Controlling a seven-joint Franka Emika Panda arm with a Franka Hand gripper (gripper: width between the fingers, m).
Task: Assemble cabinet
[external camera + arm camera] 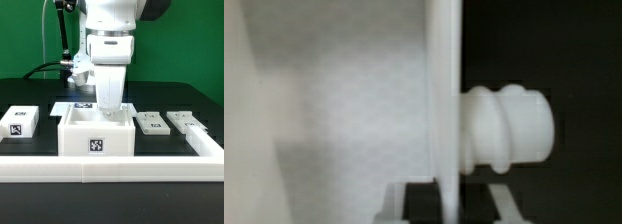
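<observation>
The cabinet [97, 133] is an open white box with a tag on its front, at the middle of the table. My gripper [108, 107] reaches down over its far wall. In the wrist view my gripper [450, 205] is shut on a thin white panel [445, 90] seen edge-on, with one dark finger [411, 203] on either side of it. A ribbed white knob [512, 125] sticks out from one side of the panel. A broad white surface [322, 110] fills the other side. In the exterior view the panel is the box's far wall, seen on both sides of my hand.
A small white block with a tag [20, 120] lies at the exterior view's left. Two flat tagged panels [152, 122] [186, 122] lie at its right. The marker board [72, 106] lies behind the cabinet. A white rail [110, 166] runs along the front and right.
</observation>
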